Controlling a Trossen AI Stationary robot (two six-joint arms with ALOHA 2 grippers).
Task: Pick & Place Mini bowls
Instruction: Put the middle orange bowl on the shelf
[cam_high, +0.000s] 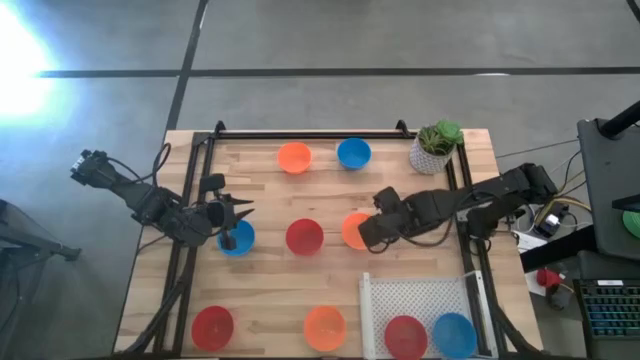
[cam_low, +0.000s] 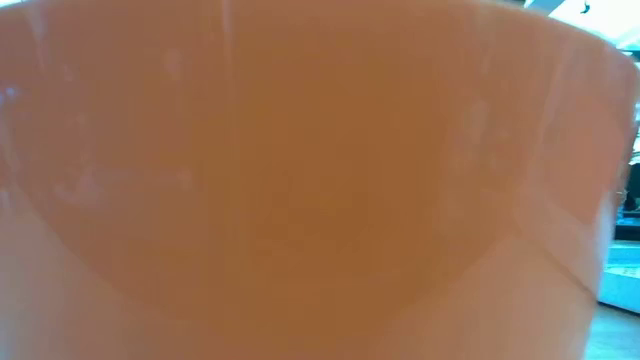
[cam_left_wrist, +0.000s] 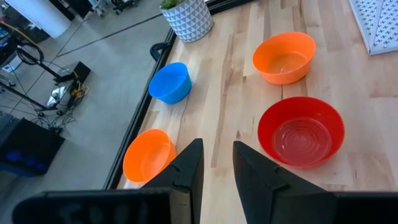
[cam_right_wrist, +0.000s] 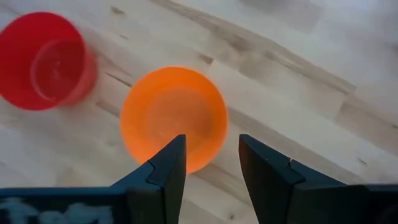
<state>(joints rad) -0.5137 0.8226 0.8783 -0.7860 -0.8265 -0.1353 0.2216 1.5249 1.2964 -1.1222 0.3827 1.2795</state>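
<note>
Mini bowls stand on the wooden table: orange (cam_high: 294, 157) and blue (cam_high: 353, 153) at the far side, blue (cam_high: 237, 238), red (cam_high: 304, 237) and orange (cam_high: 350, 230) in the middle row, red (cam_high: 212, 327) and orange (cam_high: 324, 328) near. My right gripper (cam_right_wrist: 211, 155) is open and hovers over the middle orange bowl (cam_right_wrist: 173, 117), its fingers above the rim nearest the wrist. My left gripper (cam_left_wrist: 217, 165) is open well above the blue bowl in the middle row, which its wrist view does not show. It points between the far orange bowl and the red bowl (cam_left_wrist: 301, 130).
A white perforated tray (cam_high: 415, 298) at the near right holds a red bowl (cam_high: 405, 335) and a blue bowl (cam_high: 454, 335). A white pot with a green plant (cam_high: 434, 148) stands at the far right corner. An orange bowl (cam_low: 300, 180) fills the low view.
</note>
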